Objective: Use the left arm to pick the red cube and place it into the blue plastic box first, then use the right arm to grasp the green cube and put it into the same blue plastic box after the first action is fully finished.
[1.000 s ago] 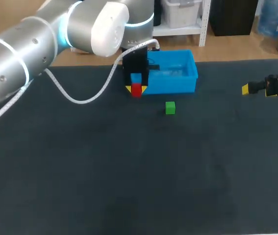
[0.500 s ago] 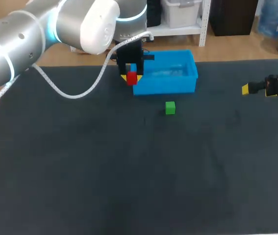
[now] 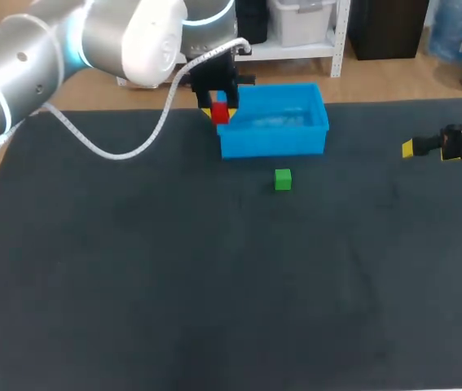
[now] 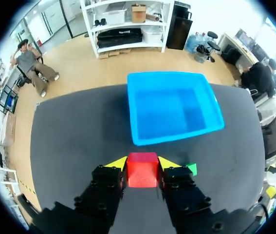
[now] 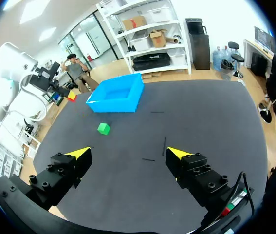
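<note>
One change: left pincer (image 3: 220, 112), clamped on red cube (image 4: 142, 169), now sits higher, upper centre, apparently beside blue box (image 3: 275, 134) rim; release pending. Right pincer (image 5: 128, 153) apart.

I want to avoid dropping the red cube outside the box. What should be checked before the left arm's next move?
1. Grip: left gripper shut on red cube: ok.
2. Position: red cube above the blue box opening: not ok, the box lies ahead of the gripper.
3. Inside of blue box empty: ok.
4. The green cube on the table, outside the box: ok.
5. The right gripper open, away from the box: ok.
</note>
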Tool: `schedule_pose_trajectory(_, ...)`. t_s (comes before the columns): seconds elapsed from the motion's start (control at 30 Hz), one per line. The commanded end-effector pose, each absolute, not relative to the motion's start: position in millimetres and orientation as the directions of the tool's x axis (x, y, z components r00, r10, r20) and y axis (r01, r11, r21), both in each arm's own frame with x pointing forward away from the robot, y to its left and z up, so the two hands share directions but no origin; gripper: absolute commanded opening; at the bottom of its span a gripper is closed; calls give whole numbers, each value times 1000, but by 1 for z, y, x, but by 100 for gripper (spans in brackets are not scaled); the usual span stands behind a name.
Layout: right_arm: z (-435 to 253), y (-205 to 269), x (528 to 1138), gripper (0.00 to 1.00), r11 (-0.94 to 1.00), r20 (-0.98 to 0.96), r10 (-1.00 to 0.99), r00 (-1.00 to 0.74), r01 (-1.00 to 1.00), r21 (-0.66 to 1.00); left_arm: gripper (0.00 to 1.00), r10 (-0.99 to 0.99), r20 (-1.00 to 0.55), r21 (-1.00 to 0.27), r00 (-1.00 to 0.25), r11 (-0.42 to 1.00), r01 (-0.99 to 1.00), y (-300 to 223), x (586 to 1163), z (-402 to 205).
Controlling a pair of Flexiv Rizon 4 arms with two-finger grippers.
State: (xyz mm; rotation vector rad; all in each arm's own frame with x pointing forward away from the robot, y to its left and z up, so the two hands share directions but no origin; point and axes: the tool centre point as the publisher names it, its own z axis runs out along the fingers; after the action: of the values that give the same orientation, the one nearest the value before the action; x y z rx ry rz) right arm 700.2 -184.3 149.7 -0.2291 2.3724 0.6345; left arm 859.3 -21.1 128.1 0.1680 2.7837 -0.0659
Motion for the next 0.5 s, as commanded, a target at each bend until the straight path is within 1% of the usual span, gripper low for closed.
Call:
schedule_pose_trajectory(0.03, 150, -185, 700, 100, 866, -644, 1, -765, -321, 383, 0, 119, -361, -30, -925, 990, 139, -21, 863, 134)
schedule_pose_trajectory(0.5, 150, -185, 700, 100, 866, -644, 1, -765, -321, 383, 0, 170, -420, -24, -892, 980, 198, -28, 886, 158)
